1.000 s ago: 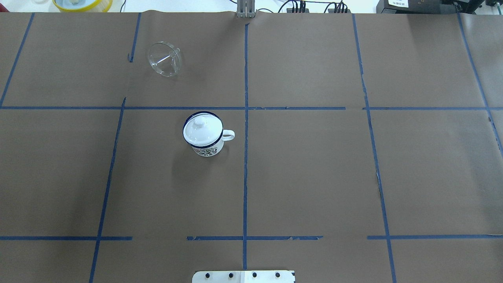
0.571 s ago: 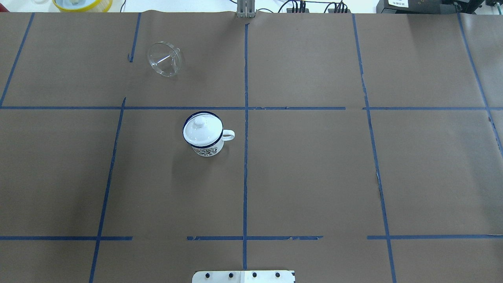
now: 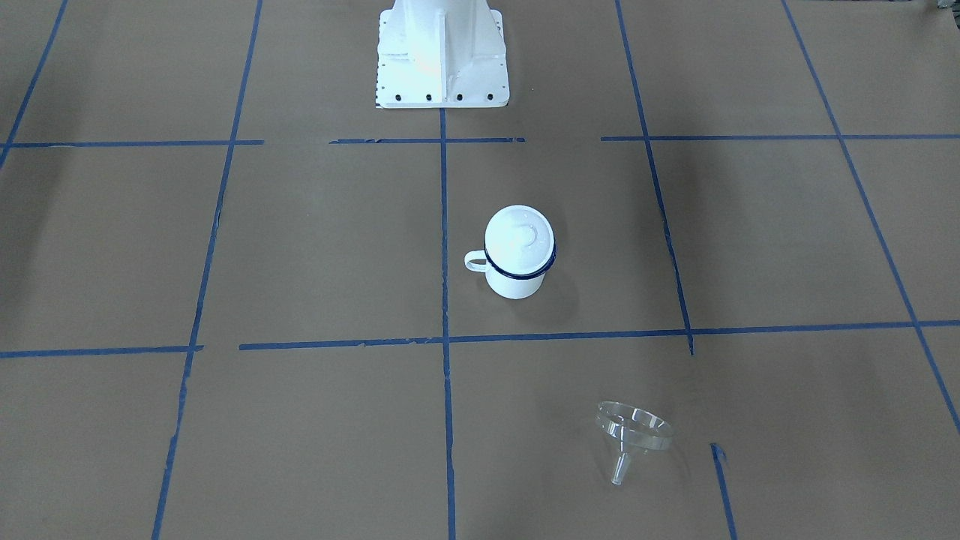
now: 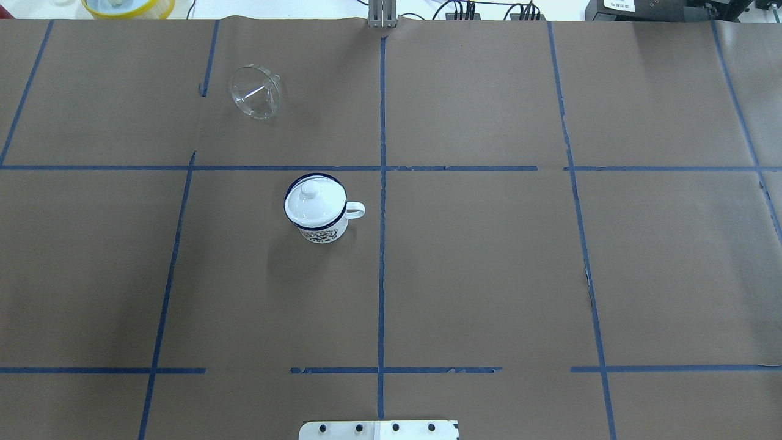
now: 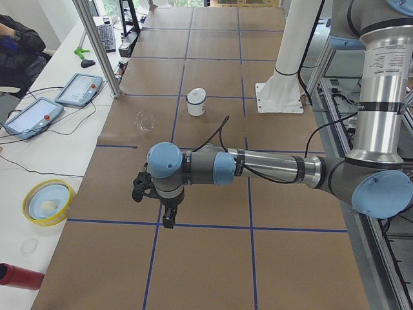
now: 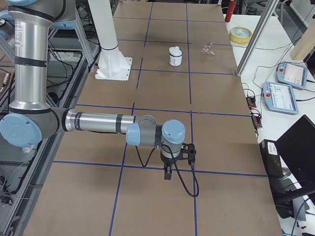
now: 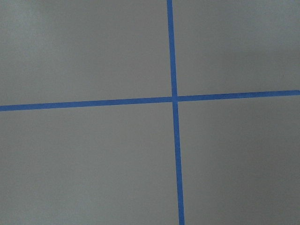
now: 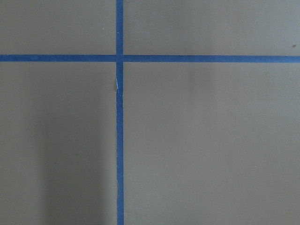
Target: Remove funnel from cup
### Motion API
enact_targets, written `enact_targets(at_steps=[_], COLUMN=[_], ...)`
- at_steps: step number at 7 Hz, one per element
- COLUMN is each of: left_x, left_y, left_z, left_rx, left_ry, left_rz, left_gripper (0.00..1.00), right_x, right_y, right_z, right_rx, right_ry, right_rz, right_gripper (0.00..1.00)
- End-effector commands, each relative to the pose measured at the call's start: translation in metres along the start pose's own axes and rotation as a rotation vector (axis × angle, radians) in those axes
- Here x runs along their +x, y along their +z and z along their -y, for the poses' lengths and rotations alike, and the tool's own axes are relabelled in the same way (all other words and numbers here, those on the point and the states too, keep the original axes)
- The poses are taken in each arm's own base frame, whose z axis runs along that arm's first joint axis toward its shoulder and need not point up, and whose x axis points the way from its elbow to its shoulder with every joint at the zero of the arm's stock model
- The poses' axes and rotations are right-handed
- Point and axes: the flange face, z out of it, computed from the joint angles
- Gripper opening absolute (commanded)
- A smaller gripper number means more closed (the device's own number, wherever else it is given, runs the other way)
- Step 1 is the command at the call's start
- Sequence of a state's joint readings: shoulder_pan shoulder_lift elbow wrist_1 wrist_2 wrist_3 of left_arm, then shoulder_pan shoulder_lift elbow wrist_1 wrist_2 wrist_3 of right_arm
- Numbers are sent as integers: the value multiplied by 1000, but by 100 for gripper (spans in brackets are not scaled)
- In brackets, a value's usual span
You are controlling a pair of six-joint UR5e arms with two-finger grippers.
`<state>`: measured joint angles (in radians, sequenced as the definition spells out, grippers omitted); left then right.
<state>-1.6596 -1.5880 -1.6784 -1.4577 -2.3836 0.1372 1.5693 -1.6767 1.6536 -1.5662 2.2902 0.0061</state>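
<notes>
Left gripper (image 5: 169, 219): hangs above the table (image 4: 489, 275) at its own end, fingers pointing down. It shows in the side view only, so I cannot tell how far its jaws are apart. It is well apart from both task items.

Right gripper (image 6: 168, 173): the same pose at the opposite end, fingers down. Its jaw opening cannot be told either, and it is well apart from both items.

Funnel (image 4: 255, 91): lies tipped on its side on the brown paper, out of the cup, rim partly raised and spout resting on the table. From the left gripper it lies further along the table, toward the operators' edge. From the right gripper it is far off, past the cup.

Cup (image 4: 317, 214): upright, near the middle of the table, handle toward the right gripper's end. A white lid (image 4: 311, 198) with a knob sits on its rim. It is well apart from the funnel, and beyond the funnel as seen from the left gripper, nearer the robot's base.

Wrist views: each shows only brown paper and crossing blue tape (image 7: 174, 99).
</notes>
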Motion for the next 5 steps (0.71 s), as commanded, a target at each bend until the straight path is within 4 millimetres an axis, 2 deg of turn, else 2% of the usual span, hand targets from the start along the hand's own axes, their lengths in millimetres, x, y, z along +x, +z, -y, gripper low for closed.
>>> enact_targets(at_steps=[1, 5], left_x=[8, 9], left_y=[-8, -9], left_z=[3, 4], left_rx=[18, 30], left_ry=[22, 32], left_rz=[2, 2], left_gripper=[100, 100], right_x=[0, 0], right_y=[0, 0], right_z=[0, 0], right_rx=[0, 0], right_ry=[0, 0], right_rz=[0, 0], right_gripper=[100, 100])
